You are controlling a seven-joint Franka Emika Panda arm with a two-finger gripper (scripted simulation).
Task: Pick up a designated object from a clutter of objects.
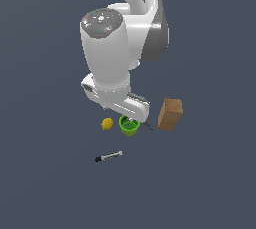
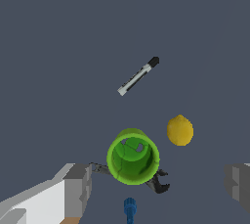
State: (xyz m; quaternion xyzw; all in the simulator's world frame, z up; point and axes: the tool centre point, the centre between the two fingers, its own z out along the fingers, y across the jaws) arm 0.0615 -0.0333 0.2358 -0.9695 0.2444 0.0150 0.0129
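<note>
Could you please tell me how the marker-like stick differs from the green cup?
The marker-like stick is slim, pale with a black end, and lies flat alone; the green cup is wide, round, bright green, and stands open-mouthed among other items. Both rest on the grey floor, ungripped.

Grey-white marker [image 2: 138,76] with black end, bright green cup [image 2: 133,157], yellow lemon [image 2: 180,130], brown box [image 1: 170,114].

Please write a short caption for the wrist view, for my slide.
Open gripper above the green cup, with the lemon beside it and the marker lying apart.
</note>
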